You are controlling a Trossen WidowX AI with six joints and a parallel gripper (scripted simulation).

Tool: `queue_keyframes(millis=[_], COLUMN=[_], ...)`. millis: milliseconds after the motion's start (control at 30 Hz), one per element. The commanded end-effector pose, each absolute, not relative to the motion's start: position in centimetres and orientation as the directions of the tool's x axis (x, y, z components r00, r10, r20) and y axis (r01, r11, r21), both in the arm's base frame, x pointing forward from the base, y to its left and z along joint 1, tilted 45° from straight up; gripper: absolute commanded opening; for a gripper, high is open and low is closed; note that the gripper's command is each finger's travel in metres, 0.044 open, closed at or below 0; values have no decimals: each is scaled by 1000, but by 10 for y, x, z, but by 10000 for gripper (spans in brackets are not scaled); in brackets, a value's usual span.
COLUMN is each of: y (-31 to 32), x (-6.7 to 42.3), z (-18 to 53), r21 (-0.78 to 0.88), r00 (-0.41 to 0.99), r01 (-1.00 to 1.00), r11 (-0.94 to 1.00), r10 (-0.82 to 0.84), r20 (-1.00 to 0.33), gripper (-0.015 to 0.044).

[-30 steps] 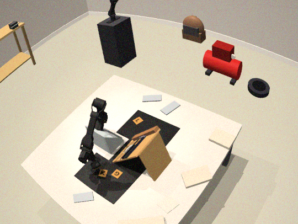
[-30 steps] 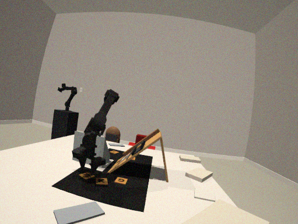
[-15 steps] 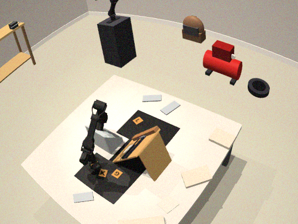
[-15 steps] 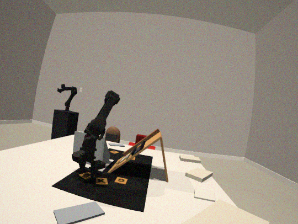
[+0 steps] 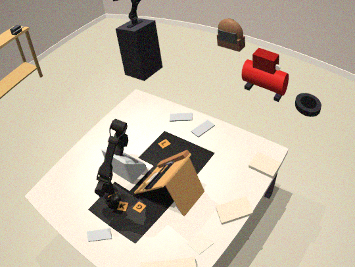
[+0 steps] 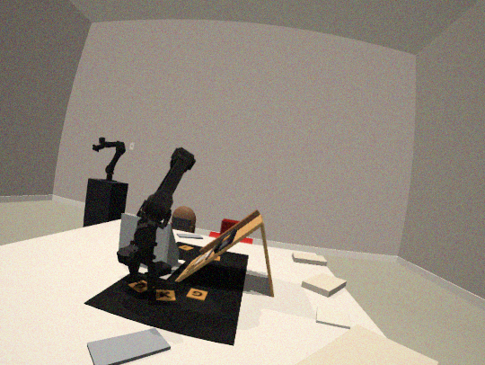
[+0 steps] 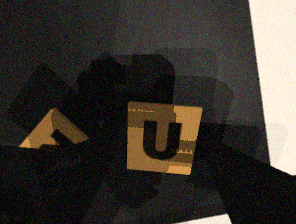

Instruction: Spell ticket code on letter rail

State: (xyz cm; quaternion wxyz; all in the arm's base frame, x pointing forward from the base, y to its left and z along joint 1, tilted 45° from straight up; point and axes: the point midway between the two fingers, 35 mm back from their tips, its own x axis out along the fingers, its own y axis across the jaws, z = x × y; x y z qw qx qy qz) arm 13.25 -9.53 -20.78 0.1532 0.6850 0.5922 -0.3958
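My gripper [image 5: 113, 199] [image 6: 144, 282] [image 7: 160, 138] is open, low over the front of the black mat, its fingers on either side of the U tile [image 6: 138, 286] [image 7: 135, 150]. The K tile [image 5: 122, 206] [image 6: 165, 295] lies close beside it, partly showing in the wrist view [image 7: 73, 137]. The G tile [image 5: 139, 206] [image 6: 197, 294] lies beyond K. The L tile [image 5: 164, 143] [image 6: 185, 247] lies at the back of the mat. Another orange tile [image 6: 216, 258] shows partly behind the board. The tilted wooden board [image 5: 185, 187] [image 6: 256, 221] carries the rail; its letters and the ticket's code are unreadable.
The black mat [image 5: 135, 231] [image 6: 202, 324] runs under the board. A grey wedge block [image 5: 126, 170] [image 6: 130, 229] stands behind the gripper. Grey slabs [image 5: 99, 235] [image 5: 181, 117] [image 5: 203, 128] and pale slabs [image 5: 234, 209] [image 5: 263, 164] lie around the counter.
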Motion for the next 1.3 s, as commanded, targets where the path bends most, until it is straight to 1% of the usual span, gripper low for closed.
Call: queue_keyframes(millis=[0, 533, 1067, 1267], y=[-94, -94, -94, -97], x=[132, 132, 133, 132], z=[-208, -208, -208, -204], r21=[-261, -261, -261, -261], r00=[-12, -12, -12, -12], r01=[931, 931, 931, 931], r11=[-255, -255, -255, -255], r10=[693, 693, 693, 692], r20=[-721, -721, -721, -721], gripper=[340, 340, 233, 76])
